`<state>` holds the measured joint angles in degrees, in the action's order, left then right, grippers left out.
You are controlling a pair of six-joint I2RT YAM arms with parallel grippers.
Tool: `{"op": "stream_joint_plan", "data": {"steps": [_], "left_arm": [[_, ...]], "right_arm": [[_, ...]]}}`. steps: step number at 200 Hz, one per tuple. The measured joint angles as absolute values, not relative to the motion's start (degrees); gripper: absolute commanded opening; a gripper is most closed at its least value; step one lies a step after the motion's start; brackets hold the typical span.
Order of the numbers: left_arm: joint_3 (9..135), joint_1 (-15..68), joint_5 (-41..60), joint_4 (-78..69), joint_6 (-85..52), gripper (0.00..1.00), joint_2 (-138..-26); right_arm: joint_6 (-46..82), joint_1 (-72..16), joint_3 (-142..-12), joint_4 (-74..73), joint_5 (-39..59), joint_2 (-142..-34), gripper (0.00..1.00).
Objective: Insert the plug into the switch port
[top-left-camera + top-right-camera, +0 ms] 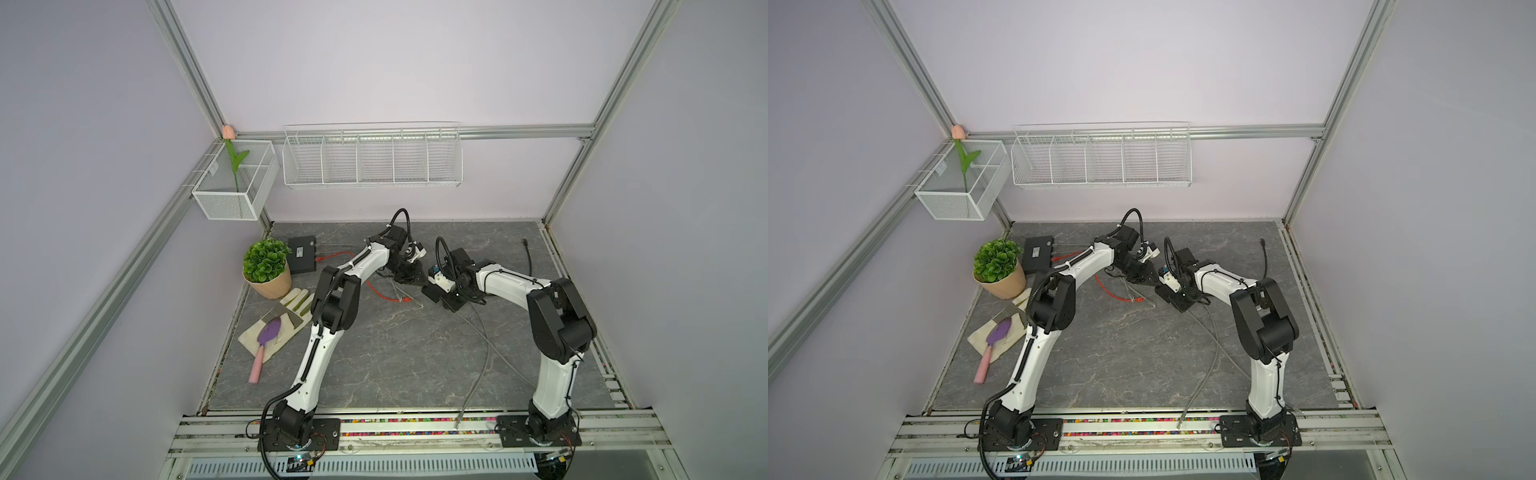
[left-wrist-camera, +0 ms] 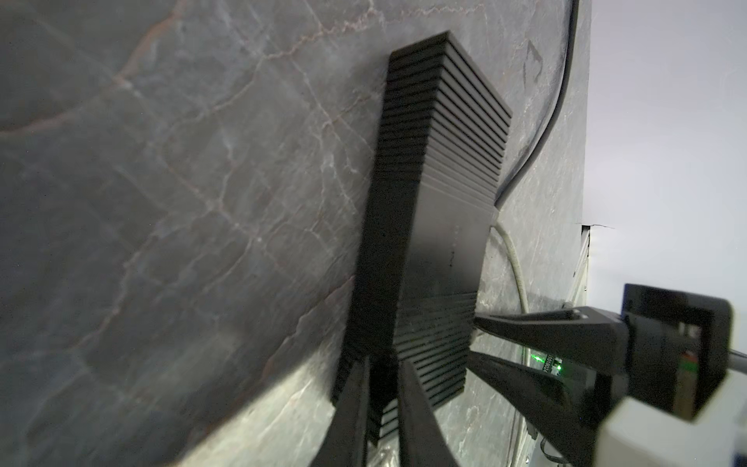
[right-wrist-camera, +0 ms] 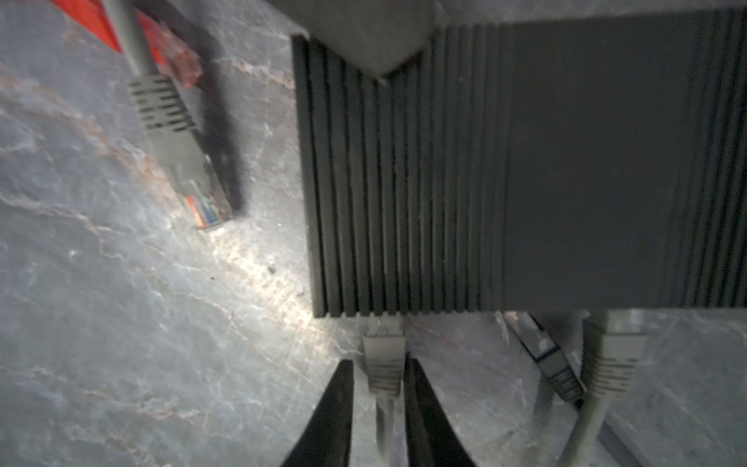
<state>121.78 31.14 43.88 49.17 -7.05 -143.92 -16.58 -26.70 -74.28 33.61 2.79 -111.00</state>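
The black ribbed switch (image 3: 525, 182) lies on the grey table between both arms, and shows in a top view as a black block (image 1: 432, 293). My left gripper (image 2: 384, 364) is open, its fingers apart with the switch's end between them. A grey plug (image 3: 383, 351) sits at the switch's port side, its front end hidden under the switch's edge. My right gripper (image 3: 378, 360) straddles this plug's boot. One finger touches it and a thin gap shows at the other. In the left wrist view the right gripper (image 2: 473, 339) reaches the switch's side, beside green lights (image 2: 537, 358).
A second grey plug (image 3: 614, 356) sits in the switch. A loose grey plug (image 3: 182, 149) and a red one (image 3: 182, 60) lie beside it. A red cable (image 1: 382, 293), grey cables (image 1: 486, 353), another black box (image 1: 302, 253), a potted plant (image 1: 268, 266) and a trowel (image 1: 266, 336) are around.
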Motion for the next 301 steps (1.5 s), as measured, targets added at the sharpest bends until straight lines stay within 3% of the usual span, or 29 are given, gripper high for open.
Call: {"op": "stream_joint_plan", "data": {"steps": [28, 168, 189, 226, 274, 301], "left_arm": [[121.56, 31.14, 43.86, 48.97, -7.05, 0.15, -143.81], [121.47, 31.94, 40.18, 49.63, -5.96, 0.14, -142.87], [121.21, 30.92, 40.05, 49.52, -7.09, 0.17, -142.58], [120.31, 26.94, 36.32, 49.52, -10.72, 0.38, -141.53], [114.96, 21.47, 32.03, 45.93, -17.43, 0.42, -134.96], [114.93, 20.67, 30.81, 43.48, -19.55, 0.42, -131.22]], "right_arm": [[-16.19, -26.61, -74.59, 34.0, 2.87, -111.35, 0.07], [-16.34, -26.83, -84.66, 44.82, 2.7, -117.3, 0.07], [-16.34, -27.07, -85.03, 43.79, 3.38, -117.4, 0.13], [-16.29, -28.95, -88.47, 38.96, 5.5, -120.05, 0.21], [-15.42, -30.63, -95.72, 36.45, 5.93, -123.15, 0.32], [-15.25, -31.42, -99.59, 36.56, 6.02, -124.18, 0.34]]}}
